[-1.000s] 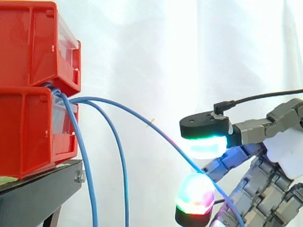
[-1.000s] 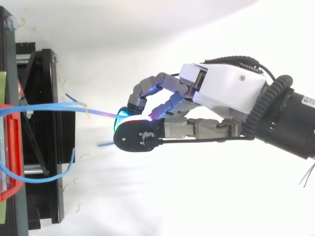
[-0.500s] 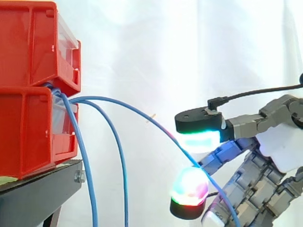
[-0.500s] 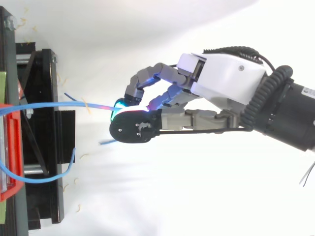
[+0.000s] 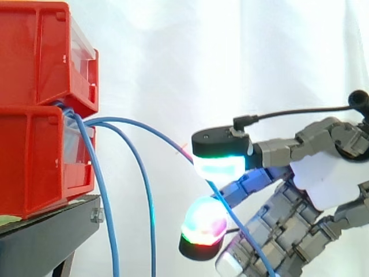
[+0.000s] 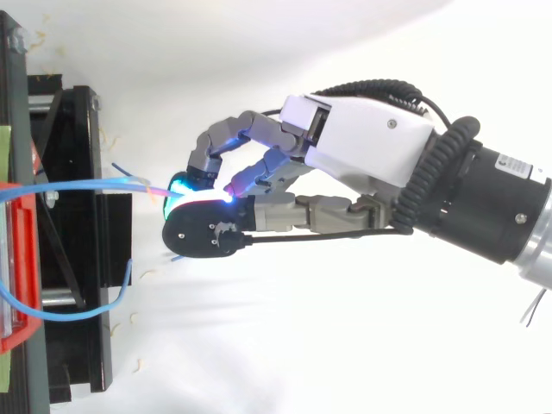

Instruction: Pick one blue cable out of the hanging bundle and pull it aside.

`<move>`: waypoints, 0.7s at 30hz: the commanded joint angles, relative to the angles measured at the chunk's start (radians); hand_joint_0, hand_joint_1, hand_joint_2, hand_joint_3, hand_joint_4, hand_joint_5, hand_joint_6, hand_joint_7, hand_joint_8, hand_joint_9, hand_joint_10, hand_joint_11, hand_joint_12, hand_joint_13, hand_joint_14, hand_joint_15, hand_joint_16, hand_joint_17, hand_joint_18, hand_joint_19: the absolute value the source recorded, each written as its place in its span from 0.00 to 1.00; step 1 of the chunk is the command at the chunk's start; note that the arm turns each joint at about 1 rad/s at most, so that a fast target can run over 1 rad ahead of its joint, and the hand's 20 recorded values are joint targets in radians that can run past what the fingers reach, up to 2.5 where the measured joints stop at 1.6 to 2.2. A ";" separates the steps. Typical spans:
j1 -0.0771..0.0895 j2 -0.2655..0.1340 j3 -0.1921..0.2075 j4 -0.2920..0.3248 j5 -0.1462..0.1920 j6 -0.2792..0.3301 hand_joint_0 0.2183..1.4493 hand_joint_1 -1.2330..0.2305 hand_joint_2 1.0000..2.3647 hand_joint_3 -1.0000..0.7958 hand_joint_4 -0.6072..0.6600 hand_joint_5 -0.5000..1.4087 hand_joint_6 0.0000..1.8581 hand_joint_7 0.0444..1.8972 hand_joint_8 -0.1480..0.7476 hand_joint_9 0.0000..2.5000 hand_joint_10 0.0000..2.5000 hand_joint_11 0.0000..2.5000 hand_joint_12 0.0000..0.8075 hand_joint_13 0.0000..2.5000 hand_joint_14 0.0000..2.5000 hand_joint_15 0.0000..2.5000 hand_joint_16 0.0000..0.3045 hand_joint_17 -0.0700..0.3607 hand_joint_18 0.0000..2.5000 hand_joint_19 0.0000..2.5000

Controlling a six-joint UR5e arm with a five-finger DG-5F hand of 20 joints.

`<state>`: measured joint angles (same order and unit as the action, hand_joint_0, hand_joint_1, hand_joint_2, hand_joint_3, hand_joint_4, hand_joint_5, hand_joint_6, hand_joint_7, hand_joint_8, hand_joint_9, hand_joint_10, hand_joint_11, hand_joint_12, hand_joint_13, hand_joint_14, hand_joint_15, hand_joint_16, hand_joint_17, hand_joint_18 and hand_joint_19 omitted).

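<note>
Two red bins are seen stacked at the left on a black stand, before a white curtain. A bundle of blue cables is let out from the gap between the bins. Two other cables of the bundle are hung almost straight down, close to the stand, their long axes near vertical.

One blue cable is drawn away from these. In the side view it is led out of the bins in a shallow arc to the right, then sloped down to the right through the hand and on towards the lower edge. In the top view its long axis is laid left to right, almost straight, from the bins to the fingertips.

The hand is brought in from the right, well apart from the bins, with its fingers curled. The blue cable is caught between the thumb pad, lit cyan and green above, and a finger pad, lit red, green and white below. The cable is passed just under the thumb pad and beside the top of the finger pad; whether it is squeezed tight cannot be told. Below the pads it is run down across the curled fingers.
</note>
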<state>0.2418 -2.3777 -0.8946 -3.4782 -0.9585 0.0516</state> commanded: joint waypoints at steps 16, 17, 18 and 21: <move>-0.010 0.000 0.086 -0.087 0.000 0.005 0.18 0.53 0.00 0.28 0.54 0.21 0.44 0.40 0.48 0.33 0.00 0.11 0.56 0.29 0.01 0.19 0.22 0.52 0.24 0.29; -0.010 0.000 0.088 -0.088 0.000 0.005 0.20 0.53 0.00 0.28 0.54 0.21 0.44 0.40 0.48 0.33 0.00 0.12 0.55 0.29 0.01 0.20 0.22 0.51 0.23 0.30; -0.012 0.000 0.095 -0.091 -0.002 0.005 0.20 0.52 0.00 0.28 0.54 0.21 0.44 0.40 0.47 0.33 0.00 0.11 0.54 0.29 0.01 0.20 0.21 0.50 0.23 0.30; -0.015 0.000 0.105 -0.098 -0.002 0.005 0.25 0.49 0.00 0.31 0.52 0.21 0.44 0.42 0.45 0.32 0.00 0.12 0.52 0.28 0.01 0.20 0.20 0.48 0.21 0.30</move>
<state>0.2293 -2.3777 -0.8005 -3.5685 -0.9596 0.0568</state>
